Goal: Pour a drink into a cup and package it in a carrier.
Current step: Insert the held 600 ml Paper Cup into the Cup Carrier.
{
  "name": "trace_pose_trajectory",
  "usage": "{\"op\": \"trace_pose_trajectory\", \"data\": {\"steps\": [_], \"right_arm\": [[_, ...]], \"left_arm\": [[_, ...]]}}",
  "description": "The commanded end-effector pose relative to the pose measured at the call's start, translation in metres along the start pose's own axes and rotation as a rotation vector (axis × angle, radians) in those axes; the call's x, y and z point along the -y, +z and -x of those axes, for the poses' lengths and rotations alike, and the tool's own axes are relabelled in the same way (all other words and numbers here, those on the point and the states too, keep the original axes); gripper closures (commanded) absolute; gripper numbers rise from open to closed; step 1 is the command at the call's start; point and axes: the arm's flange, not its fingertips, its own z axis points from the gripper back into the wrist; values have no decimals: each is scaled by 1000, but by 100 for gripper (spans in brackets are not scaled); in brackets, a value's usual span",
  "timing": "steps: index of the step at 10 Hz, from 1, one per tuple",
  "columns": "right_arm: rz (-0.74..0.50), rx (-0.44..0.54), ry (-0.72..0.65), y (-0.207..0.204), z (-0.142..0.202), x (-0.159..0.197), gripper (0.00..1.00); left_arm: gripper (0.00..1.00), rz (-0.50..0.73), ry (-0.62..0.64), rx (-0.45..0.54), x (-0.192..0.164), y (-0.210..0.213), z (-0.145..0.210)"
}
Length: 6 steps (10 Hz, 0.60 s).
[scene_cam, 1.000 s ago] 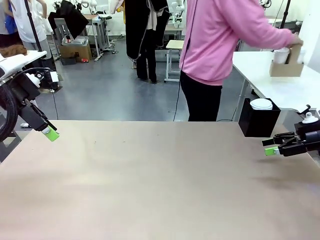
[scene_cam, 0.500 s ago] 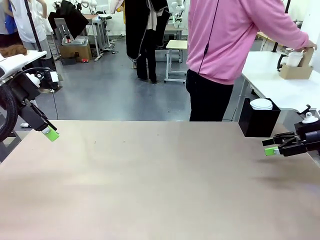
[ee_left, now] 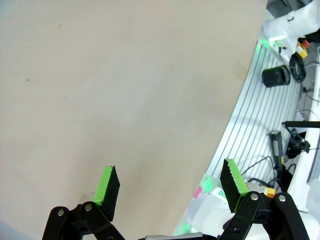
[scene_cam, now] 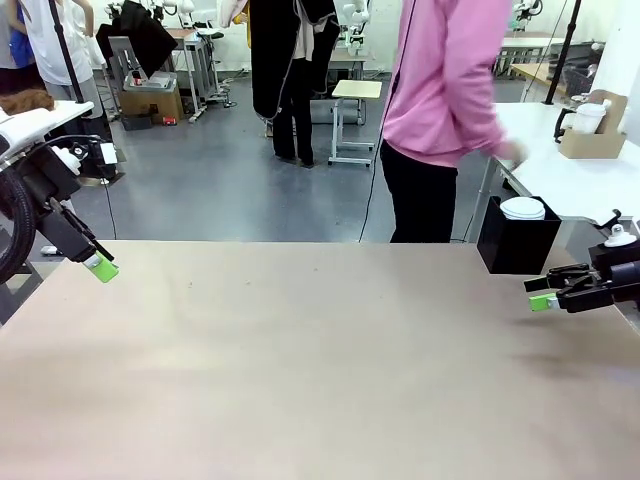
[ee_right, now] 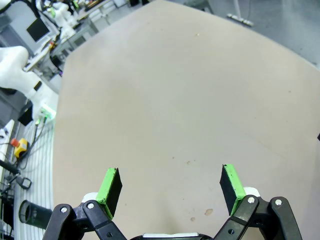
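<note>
Nearest, the table (scene_cam: 320,370) is a nearly bare beige top, the landmark for all else. At its left edge the left gripper (scene_cam: 102,268) hangs well above the surface, green pads pointing down and inward; the left wrist view shows its jaws spread wide with nothing between them, one finger (ee_left: 107,186) over the tabletop and the other past the table's rim. At the table's right edge the right gripper (scene_cam: 541,297) lies nearly level, pointing toward the middle; in the right wrist view its fingers (ee_right: 110,186) stand wide apart and hold nothing, with only the table's surface under them.

On the table's far right corner stands a black box (scene_cam: 518,240) with a white lid (scene_cam: 522,208) on top. Behind the far edge a person (scene_cam: 440,110) in a pink top and dark trousers leans to the right, one blurred hand (scene_cam: 510,152) over a white side table (scene_cam: 570,180). Farther along that side table, well apart from the beige table, sits the carrier (scene_cam: 592,140), brown cardboard, with a white cup (scene_cam: 588,118) in it. Whether the cup holds any drink I cannot tell
</note>
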Motion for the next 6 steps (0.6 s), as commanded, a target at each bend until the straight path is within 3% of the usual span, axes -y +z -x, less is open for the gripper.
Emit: {"op": "trace_pose_trajectory", "data": {"steps": [1, 6], "right_arm": [[-10, 0, 13, 3, -1, 1, 0], [-10, 0, 13, 3, -1, 1, 0]], "left_arm": [[0, -2, -17, -1, -1, 0, 1], [0, -2, -17, -1, -1, 0, 1]]}}
